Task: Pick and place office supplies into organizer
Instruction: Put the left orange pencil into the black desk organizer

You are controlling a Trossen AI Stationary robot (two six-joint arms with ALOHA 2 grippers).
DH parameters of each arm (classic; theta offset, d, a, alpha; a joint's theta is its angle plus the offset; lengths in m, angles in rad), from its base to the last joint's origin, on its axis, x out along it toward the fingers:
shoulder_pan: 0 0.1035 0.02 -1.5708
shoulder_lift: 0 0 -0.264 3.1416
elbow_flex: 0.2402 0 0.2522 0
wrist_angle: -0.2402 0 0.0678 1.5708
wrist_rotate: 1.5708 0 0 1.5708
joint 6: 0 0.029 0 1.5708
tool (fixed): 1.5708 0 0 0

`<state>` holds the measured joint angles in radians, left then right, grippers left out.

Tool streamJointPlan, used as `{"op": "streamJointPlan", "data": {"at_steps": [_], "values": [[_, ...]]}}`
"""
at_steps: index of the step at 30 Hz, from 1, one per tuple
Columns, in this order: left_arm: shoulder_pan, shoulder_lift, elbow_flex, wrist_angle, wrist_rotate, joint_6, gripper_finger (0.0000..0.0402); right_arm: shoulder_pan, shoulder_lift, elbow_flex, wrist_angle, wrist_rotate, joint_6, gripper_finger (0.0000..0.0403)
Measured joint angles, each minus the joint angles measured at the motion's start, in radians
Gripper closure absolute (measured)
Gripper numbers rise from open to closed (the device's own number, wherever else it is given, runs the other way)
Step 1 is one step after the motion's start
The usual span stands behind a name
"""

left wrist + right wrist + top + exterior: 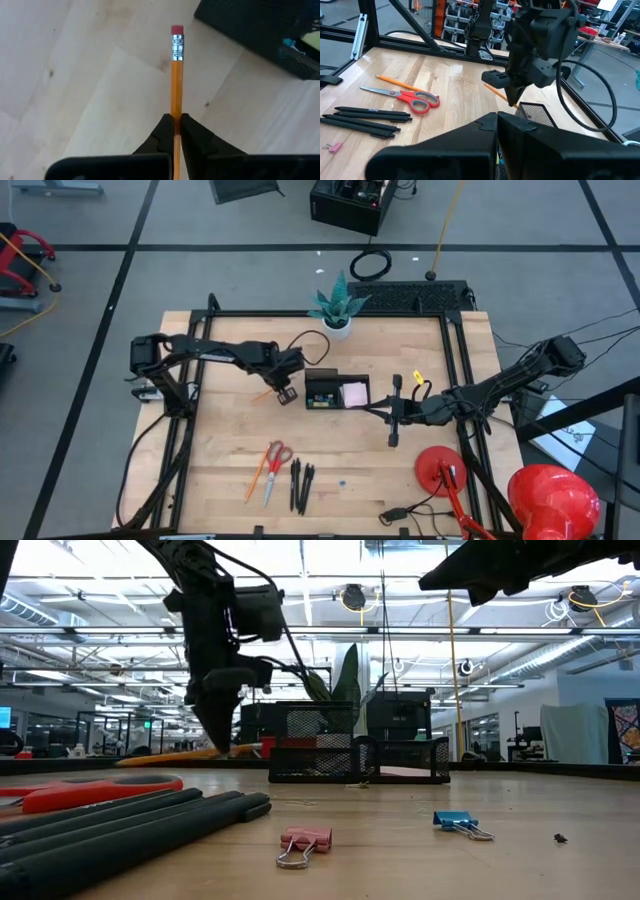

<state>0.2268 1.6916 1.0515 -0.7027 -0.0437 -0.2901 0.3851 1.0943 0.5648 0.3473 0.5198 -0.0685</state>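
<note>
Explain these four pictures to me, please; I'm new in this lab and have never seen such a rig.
Two dark robot arms work at a pale wooden table. One camera looks down from above, one sits at table level, and one rides on each wrist. The left pincer is shut on an orange pencil with a pink eraser, beside the black mesh organizer tray. The right pincer waits on the tray's other side. Red-handled scissors, a second orange pencil and four black pens lie near the front.
</note>
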Motion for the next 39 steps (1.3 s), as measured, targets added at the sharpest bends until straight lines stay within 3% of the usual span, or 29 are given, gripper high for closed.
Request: {"op": "streamJointPlan", "data": {"at_steps": [9,21,32,39], "values": [[0.0,-0.115,0.001,0.034,0.017,0.049,0.0383,0.0,0.0,0.0,0.0,0.0,0.0,0.0399],[-0.05,-0.361,0.004,0.305,0.078,0.163,0.0386,0.0,0.0,0.0,0.003,0.0,0.0,0.0399],[-0.111,-0.356,0.004,0.652,0.065,0.29,0.0384,0.0,0.0,0.001,0.03,0.001,-0.015,0.0399],[-0.109,-0.3,0.002,0.724,0.065,0.319,0.0396,0.0,0.0,0.0,0.03,0.002,-0.015,0.0399]]}}
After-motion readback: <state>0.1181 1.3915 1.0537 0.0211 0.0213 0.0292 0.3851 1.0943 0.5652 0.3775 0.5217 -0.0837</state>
